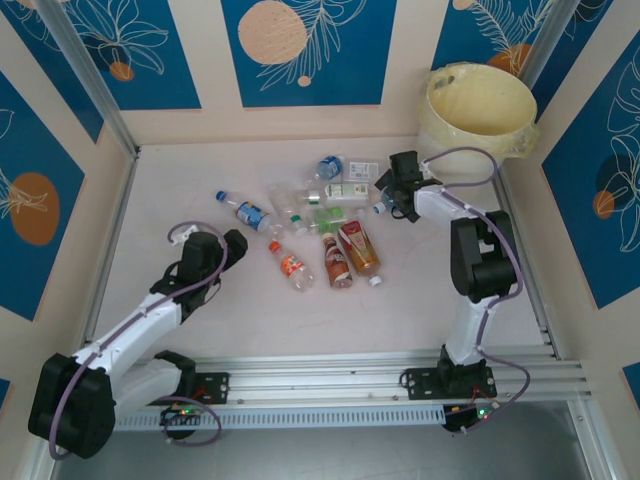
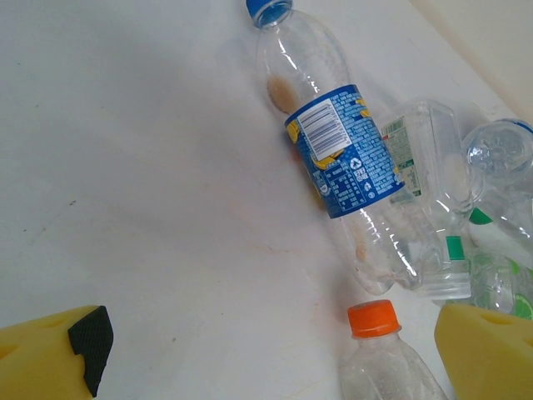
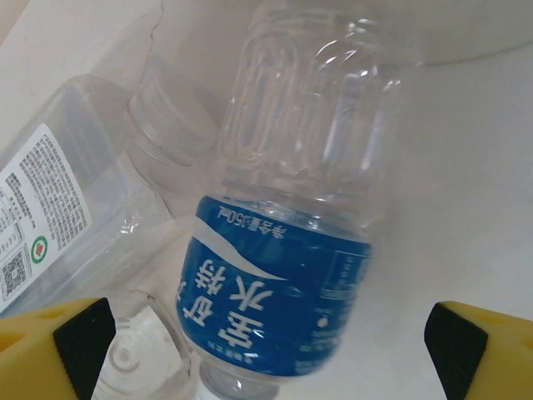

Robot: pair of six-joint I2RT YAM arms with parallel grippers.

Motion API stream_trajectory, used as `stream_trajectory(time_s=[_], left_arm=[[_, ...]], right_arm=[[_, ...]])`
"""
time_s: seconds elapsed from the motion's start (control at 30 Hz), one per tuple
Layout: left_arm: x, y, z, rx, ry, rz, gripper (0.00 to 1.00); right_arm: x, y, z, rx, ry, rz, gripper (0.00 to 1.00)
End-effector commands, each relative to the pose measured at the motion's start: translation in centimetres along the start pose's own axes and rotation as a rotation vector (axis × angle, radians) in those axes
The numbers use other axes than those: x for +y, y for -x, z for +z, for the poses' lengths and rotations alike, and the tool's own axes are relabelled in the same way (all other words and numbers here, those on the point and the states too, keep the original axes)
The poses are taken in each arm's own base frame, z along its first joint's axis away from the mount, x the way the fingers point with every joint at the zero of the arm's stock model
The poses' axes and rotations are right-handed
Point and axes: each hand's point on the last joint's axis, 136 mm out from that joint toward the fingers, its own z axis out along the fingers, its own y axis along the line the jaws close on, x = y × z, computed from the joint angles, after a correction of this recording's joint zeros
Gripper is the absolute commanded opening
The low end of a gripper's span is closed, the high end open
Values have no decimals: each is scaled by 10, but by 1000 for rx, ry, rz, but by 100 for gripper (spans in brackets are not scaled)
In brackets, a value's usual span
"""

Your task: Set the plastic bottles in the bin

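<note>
Plastic bottles lie on their sides in a loose cluster at the middle of the table. Nearest, the left gripper hangs just left of the cluster, fingers wide apart. An orange-capped bottle lies between them, close to one finger. Farther on, the right gripper sits at the cluster's far right edge, its fingers spread either side of a blue-labelled bottle, clear of it. The bin stands in the far right corner, just beyond that gripper.
</note>
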Motion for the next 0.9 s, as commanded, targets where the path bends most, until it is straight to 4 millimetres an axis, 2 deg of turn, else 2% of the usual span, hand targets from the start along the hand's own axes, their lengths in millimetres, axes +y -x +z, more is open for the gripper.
stream_trajectory(time_s=[0.0, 0.1, 0.3, 0.37, 0.43, 0.63, 0.87], left_arm=[[9, 7, -2, -34, 26, -28, 100], [11, 7, -2, -38, 34, -30, 100], [11, 7, 1, -38, 36, -36, 100], [11, 7, 1, -38, 37, -37, 100], [11, 7, 2, -38, 38, -40, 100], [10, 5, 4, -24, 34, -54, 100], [11, 4, 4, -24, 36, -57, 100]], right_arm=[[-7, 17, 8, -70, -56, 88, 97], [-14, 7, 13, -33, -76, 59, 96], [-44, -5, 11, -7, -116, 47, 92], [-44, -3, 10, 11, -82, 9, 89], [-35, -1, 13, 50, -16, -47, 86], [-30, 7, 27, 126, -41, -162, 83], [-44, 0, 38, 157, -129, -233, 84]])
